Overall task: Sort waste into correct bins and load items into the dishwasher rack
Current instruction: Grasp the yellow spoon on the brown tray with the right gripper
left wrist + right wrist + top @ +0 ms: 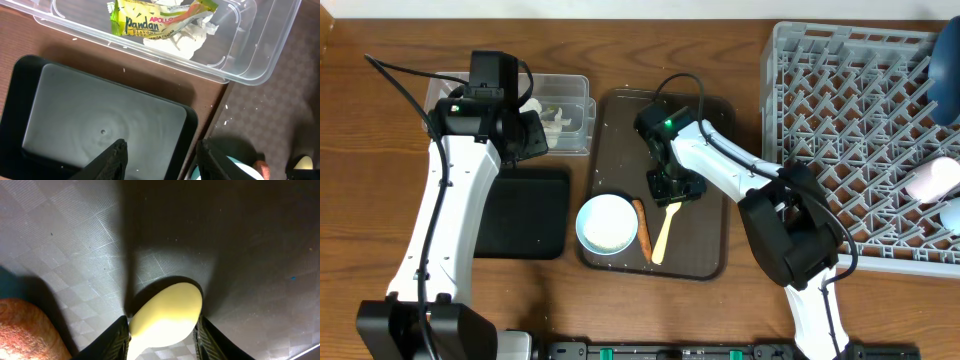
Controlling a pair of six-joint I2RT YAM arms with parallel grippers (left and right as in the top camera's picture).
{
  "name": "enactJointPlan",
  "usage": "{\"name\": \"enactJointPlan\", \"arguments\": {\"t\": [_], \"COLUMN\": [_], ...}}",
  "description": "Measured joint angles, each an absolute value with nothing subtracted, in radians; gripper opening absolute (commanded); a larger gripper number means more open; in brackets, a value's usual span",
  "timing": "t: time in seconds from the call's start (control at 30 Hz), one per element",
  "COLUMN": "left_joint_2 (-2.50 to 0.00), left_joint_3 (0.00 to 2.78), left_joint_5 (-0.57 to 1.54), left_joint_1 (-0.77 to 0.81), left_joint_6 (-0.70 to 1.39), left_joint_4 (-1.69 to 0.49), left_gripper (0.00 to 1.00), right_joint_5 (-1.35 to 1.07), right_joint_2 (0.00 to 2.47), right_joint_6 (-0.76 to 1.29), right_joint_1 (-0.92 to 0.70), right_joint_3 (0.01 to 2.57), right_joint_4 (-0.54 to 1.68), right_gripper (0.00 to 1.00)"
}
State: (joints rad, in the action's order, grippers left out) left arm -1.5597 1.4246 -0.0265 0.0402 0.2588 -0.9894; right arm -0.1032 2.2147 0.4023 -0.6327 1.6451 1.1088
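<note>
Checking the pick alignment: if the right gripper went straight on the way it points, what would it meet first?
The pale yellow spoon: its bowl sits between the fingers of the right gripper. Under it lies the dark brown serving tray. Whether the fingers touch it is unclear.

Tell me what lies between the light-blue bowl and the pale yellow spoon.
The thin orange-brown stick lies between the light-blue bowl and the pale yellow spoon, all on the brown tray. The overhead view shows this.
</note>
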Motion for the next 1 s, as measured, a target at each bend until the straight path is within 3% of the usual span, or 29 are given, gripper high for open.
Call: {"name": "enactJointPlan", "arguments": {"t": [0.23, 0.47, 0.63, 1.0], "left_joint_2": [-1.560, -1.560, -1.560, -1.560], "left_joint_3": [1.425, 1.425, 1.425, 1.425], "left_joint_5": [-0.027, -0.027, -0.027, -0.027], "left_joint_1": [0.040, 0.040, 0.040, 0.040], "left_joint_6": [0.258, 0.258, 0.259, 0.259], "left_joint_4": [-0.989, -0.989, -0.989, -0.990], "left_gripper": [0.47, 0.47, 0.47, 0.47], "right_joint_5": [-0.105, -0.115, -0.116, -0.119], "right_joint_2": [2.211, 2.209, 2.209, 2.187], "right_joint_6": [0.404, 0.408, 0.409, 0.381], "right_joint_1": [-0.630, -0.625, -0.625, -0.598], "right_joint_3": [1.645, 1.645, 1.645, 1.640], "right_joint_4": [1.066, 1.042, 1.037, 1.018], "right_gripper": [0.30, 0.29, 0.21, 0.22]}}
